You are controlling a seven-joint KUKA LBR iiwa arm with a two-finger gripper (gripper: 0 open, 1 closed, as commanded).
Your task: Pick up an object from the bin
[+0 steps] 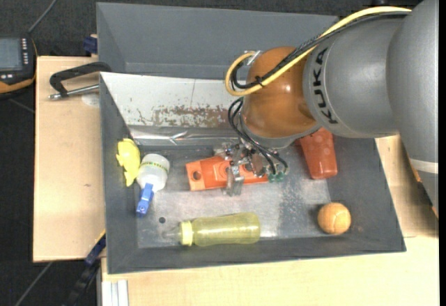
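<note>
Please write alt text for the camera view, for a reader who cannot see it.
The gripper is low in the grey bin, over an orange block at its middle. Around lie a yellow thing, a white bottle with a blue tip, a long yellow bottle, an orange ball and a red block.

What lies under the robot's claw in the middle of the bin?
An orange block lies under the claw. Its left part shows; the claw covers part of its middle and right, but some of its right end can be seen.
</note>
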